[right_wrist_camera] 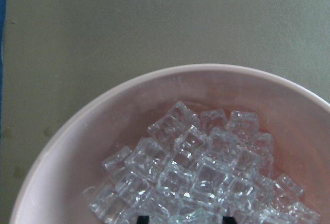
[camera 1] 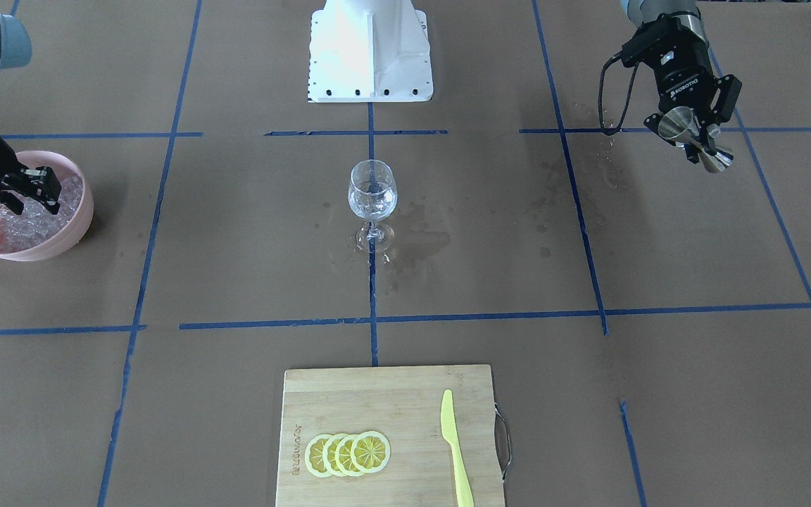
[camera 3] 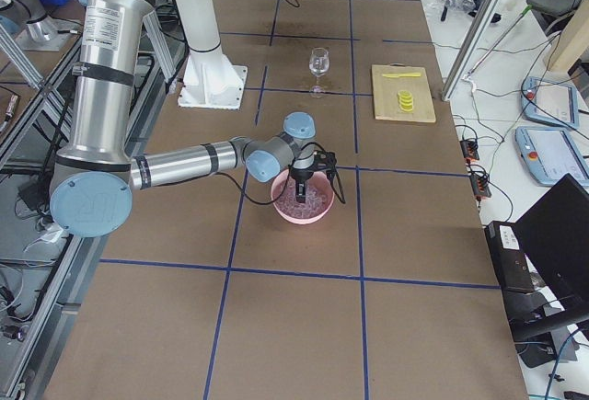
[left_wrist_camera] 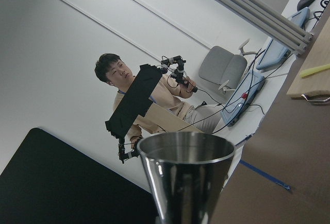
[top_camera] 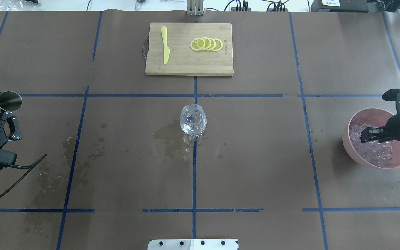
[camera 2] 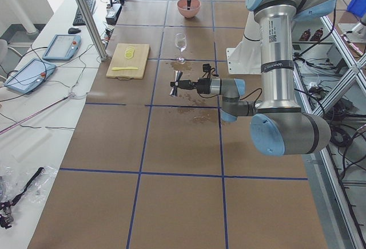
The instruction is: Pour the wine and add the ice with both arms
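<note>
Two poses: left gripper (camera 1: pixel 694 137) sideways, tight around steel jigger (top_camera: pixel 9 101); right gripper (camera 1: pixel 32 197) nose-down, wide, over ice (right_wrist_camera: pixel 196 172) in pink bowl (right_wrist_camera: pixel 118 116)

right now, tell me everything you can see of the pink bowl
The pink bowl is round, with a smooth, pale rim and matte walls; it looks like plastic or ceramic. It stands upright on the brown paper-covered table at the robot's far right, apart from the other items. It holds a pile of clear ice cubes. The right pincer, open, reaches down inside its rim over the ice; whether it touches the cubes cannot be told.
</note>
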Available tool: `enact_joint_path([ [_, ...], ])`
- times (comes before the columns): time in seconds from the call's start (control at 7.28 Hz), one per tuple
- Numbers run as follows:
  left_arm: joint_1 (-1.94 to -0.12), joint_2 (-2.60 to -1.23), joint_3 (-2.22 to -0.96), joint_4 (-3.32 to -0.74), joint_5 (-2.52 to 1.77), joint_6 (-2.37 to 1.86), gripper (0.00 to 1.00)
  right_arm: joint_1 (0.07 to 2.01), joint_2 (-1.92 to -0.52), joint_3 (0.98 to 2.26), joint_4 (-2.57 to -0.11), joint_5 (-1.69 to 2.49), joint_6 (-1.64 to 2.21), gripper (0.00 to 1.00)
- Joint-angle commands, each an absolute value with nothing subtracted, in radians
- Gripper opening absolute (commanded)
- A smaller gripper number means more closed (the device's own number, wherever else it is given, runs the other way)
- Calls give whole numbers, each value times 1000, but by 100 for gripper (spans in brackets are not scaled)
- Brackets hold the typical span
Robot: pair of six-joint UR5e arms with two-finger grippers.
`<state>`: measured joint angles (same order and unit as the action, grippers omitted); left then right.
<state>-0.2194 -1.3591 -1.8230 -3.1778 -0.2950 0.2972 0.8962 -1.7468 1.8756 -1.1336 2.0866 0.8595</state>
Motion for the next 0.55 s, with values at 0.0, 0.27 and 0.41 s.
enact_joint_path([
  [0.0,-219,-1361,-1821,-3180,-295,296,0,897,-1747,1879,-1134,2086,856,17],
  [0.27,-218,-1362,-1821,-3207,-296,260,0,903,-1756,1905,-1134,2085,854,0],
  [0.41,-218,-1364,-1819,-3224,-296,217,0,907,-1761,1925,-1134,2088,854,0],
])
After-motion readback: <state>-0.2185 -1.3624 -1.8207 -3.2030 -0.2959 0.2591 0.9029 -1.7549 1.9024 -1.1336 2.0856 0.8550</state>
